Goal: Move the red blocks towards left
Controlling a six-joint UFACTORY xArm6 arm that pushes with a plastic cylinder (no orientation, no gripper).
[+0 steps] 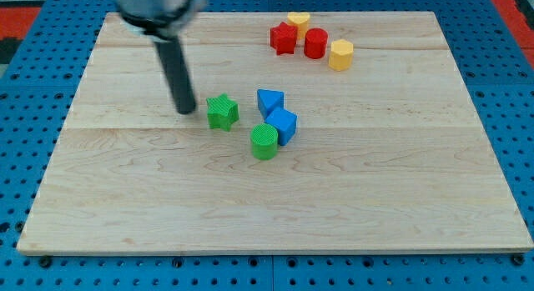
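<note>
Red blocks sit up near the desk's top edge, right of centre — a red star point(283, 39) and a red cylinder point(315, 43) side by side. Packed around them: one yellow block point(298, 22) just behind, a yellow hexagonal block point(340, 54) touching the cylinder's right. My tip point(184, 111) is down mid-desk, well apart from the reds, just left of the green star point(222, 112). Further right: a blue triangular block point(269, 101), a blue cube point(282, 125), a green cylinder point(264, 142). No claw on this rod — nothing held.

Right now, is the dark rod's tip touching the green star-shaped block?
Apart. The camera view shows bare wood between my tip and the green star-shaped block.
</note>
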